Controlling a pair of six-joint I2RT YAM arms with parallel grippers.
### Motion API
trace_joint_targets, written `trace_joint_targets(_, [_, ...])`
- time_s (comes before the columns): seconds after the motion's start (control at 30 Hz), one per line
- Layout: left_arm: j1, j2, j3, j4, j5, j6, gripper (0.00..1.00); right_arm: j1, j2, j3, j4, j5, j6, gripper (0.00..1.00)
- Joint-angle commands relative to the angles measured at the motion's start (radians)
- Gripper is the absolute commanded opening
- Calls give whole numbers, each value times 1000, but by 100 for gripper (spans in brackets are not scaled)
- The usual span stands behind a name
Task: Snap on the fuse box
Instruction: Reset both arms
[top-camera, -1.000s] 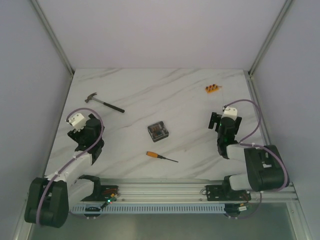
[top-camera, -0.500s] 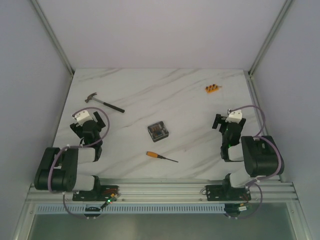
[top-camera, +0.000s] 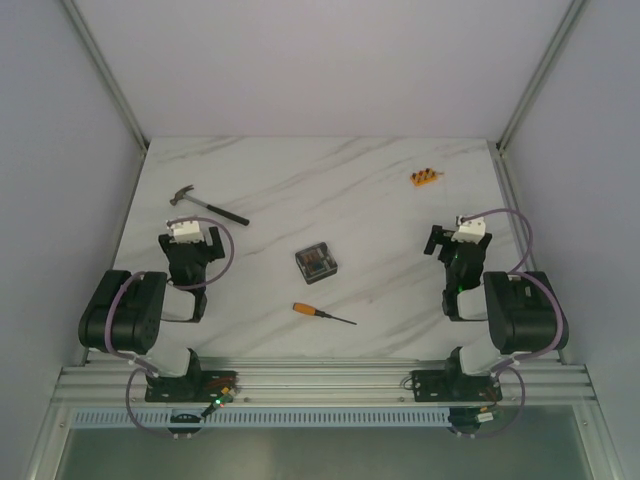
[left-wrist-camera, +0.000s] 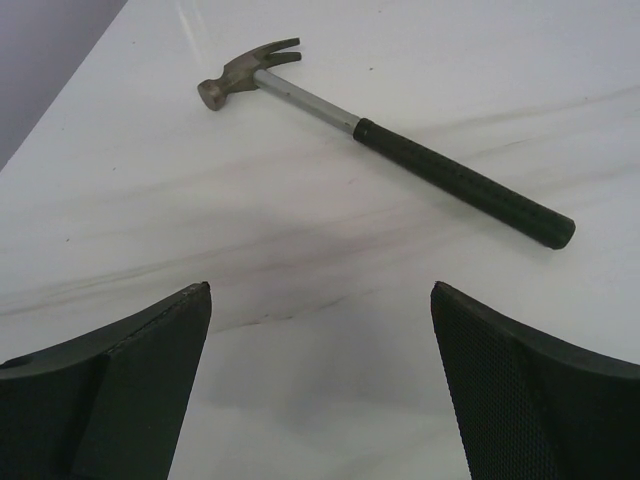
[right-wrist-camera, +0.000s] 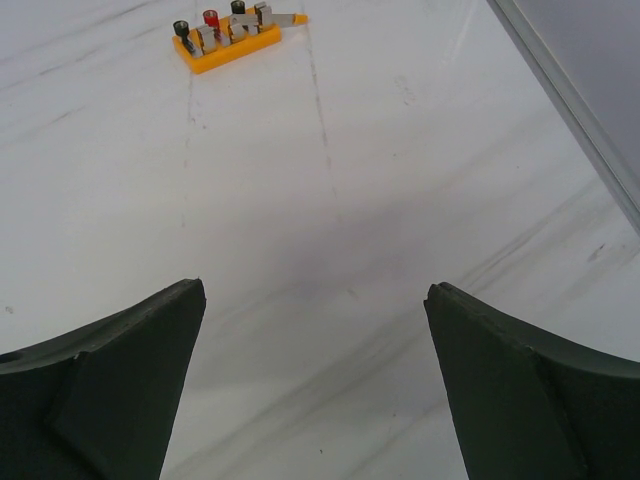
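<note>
Both gape empty, left end effector (left-wrist-camera: 320, 300) and right end effector (right-wrist-camera: 315, 295), and the fuse box (top-camera: 316, 263) looks light, rigid: pinch its sides.

No writing, label, brand mark or number can be read on the fuse box (top-camera: 316, 263), the hammer (left-wrist-camera: 400, 147), the orange block (right-wrist-camera: 228, 46) or the table (top-camera: 300, 190).

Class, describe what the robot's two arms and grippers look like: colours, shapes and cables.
Both the left arm and right arm have bulky black joint housings and white links, with a lilac cable looping along each. A small white block tops each wrist. The left gripper and right gripper have broad, dark, wedge-shaped fingers; one shows a fine mesh texture.
</note>
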Motion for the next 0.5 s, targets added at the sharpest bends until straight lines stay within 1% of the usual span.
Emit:
trace_joint_targets(0.0, [-5, -7, 19, 46, 41, 34, 100, -6, -11, 17, 40, -6, 9, 100])
trace_joint_targets(0.47, [-6, -6, 24, 39, 42, 35, 100, -4, -11, 15, 41, -5, 8, 100])
